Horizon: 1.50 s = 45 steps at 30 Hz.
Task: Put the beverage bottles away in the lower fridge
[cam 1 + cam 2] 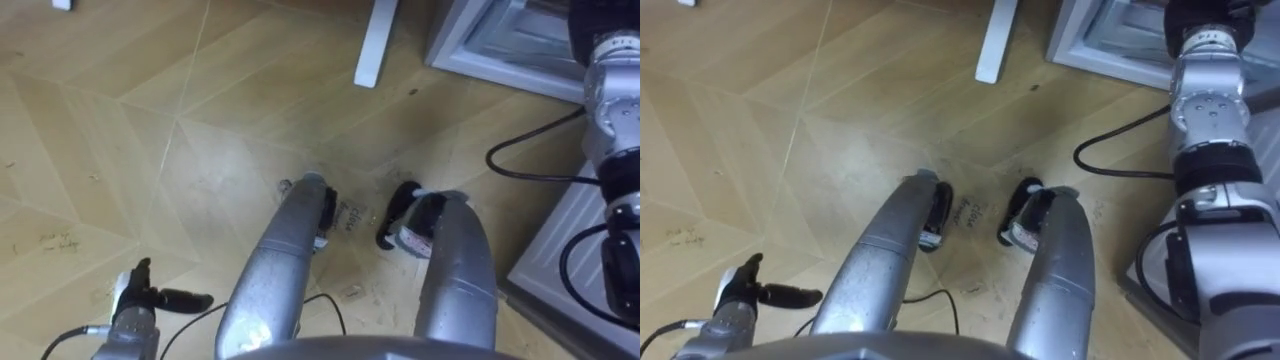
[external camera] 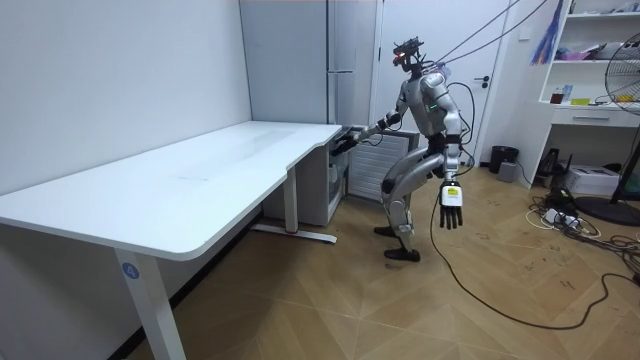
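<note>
You are at the fridge (image 1: pixel 490 45) door step: right hand (image 2: pixel 347 140) there, grip unreadable, left hand (image 1: pixel 135 293) relaxed, empty; next, swing it wide.

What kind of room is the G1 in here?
Probably an office or lab room rather than a kitchen: a long white desk, a tall fridge against the wall, and shelves at the side, on a wood floor.
</note>
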Available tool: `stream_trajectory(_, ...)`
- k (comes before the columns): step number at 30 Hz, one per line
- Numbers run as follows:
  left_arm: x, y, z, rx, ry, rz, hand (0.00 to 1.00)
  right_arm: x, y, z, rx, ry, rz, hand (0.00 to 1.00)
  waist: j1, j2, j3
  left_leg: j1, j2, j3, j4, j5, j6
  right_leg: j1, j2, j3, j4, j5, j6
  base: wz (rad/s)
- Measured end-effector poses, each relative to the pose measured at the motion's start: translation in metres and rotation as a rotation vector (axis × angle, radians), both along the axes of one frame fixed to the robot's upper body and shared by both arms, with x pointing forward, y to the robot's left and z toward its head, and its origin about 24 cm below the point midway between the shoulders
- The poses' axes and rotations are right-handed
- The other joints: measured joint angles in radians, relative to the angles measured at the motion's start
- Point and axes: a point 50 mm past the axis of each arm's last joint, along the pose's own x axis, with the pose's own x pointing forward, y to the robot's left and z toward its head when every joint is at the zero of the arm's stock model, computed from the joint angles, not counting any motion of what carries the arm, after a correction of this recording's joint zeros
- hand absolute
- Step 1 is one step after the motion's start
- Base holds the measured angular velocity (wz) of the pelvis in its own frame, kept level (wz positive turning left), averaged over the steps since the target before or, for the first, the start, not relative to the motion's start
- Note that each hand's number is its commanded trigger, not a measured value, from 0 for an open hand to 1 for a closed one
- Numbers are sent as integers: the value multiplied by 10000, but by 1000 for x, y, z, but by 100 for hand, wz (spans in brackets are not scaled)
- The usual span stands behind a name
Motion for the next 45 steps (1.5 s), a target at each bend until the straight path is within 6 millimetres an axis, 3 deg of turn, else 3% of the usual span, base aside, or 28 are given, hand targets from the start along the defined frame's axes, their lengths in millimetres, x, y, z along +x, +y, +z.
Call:
stream_trajectory(17,5,-5,2,-345,-302,-251,0,0,1,-4,-26,-56,276,0,25,-29,14,37,61,0,-3,-5,-11,59,-2,-94,-46,17,-70,0)
stream_trajectory(24,-3,-1,2,-451,-113,-346,0,-10,-6,-33,-278,463,644,0,26,-70,20,665,86,-296,-271,-44,-60,907,55,-422,-471,-1,-96,4)
stream_trajectory(29,-11,11,4,-355,321,-321,0,-34,-17,-68,-1430,1455,1318,0,63,-66,11,1509,225,-592,-1015,39,-139,2014,295,-764,-1480,171,-5,8)
stream_trajectory(34,-10,17,3,-446,586,-247,0,-90,-25,-127,-3160,4469,3360,0,109,-73,8,2850,381,-625,-2160,229,-84,3471,621,-916,-2808,435,198,1)
stream_trajectory(36,-10,18,3,-564,624,-261,0,-114,-31,-144,-3331,5651,3687,0,67,-59,7,3251,366,-683,-2462,283,-80,3919,620,-992,-3144,536,285,0)
stream_trajectory(39,-3,15,2,-706,642,-413,0,-138,-36,-158,-3744,6850,4217,0,-58,-9,27,3866,391,-615,-2988,353,51,4504,745,-950,-3713,710,344,-2)
stream_trajectory(42,3,12,0,-826,618,-328,0,-149,-36,-165,-4563,7700,5191,0,-191,125,49,4426,436,-486,-3512,434,191,5042,822,-916,-4287,870,441,-13)
stream_trajectory(45,11,7,1,-935,372,-286,0,-169,-24,-182,-5335,8943,6621,0,-236,185,45,4974,476,-443,-3973,489,240,5571,906,-931,-4785,981,502,-4)
